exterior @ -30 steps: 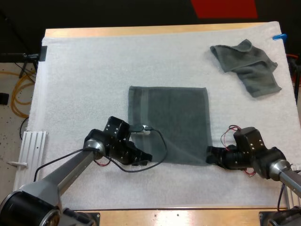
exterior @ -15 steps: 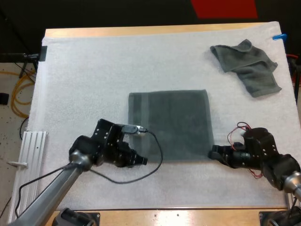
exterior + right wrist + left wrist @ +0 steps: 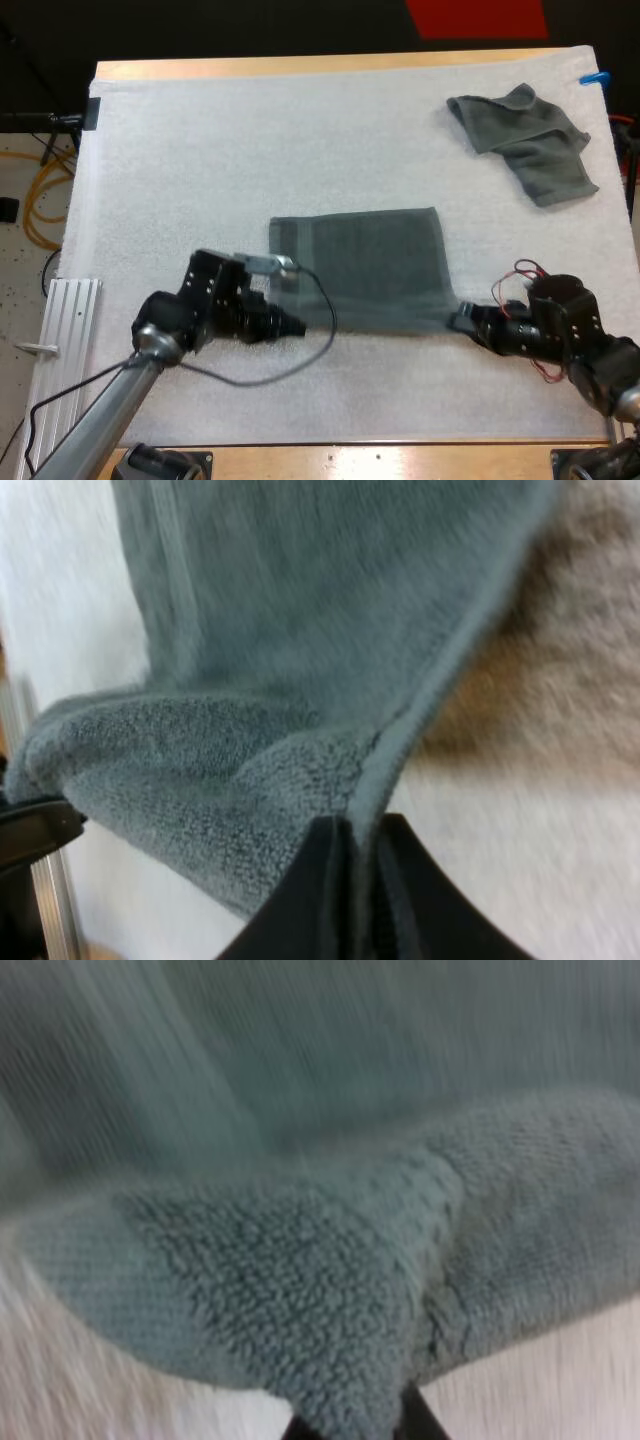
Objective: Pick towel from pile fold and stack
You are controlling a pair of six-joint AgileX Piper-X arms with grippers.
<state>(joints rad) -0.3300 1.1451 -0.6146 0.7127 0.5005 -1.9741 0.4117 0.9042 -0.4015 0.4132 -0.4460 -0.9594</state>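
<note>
Robotics lab bench.
White mat point(image 3: 250, 130) over wooden tabletop point(image 3: 300, 66); orange cables point(image 3: 50, 165) on the floor point(image 3: 20, 290) at left, aluminium rail point(image 3: 70, 312) near left.

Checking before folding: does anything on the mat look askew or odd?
Nothing damaged. The spread towel lies slightly askew, its near corners pinched by the left gripper and right gripper; the crumpled towel sits apart, far right.

Square dark grey-green terry towel point(image 3: 365, 265) spread mid white mat point(image 3: 200, 150), near corners lifted. Far right, crumpled dark grey-green towel point(image 3: 525, 140).
</note>
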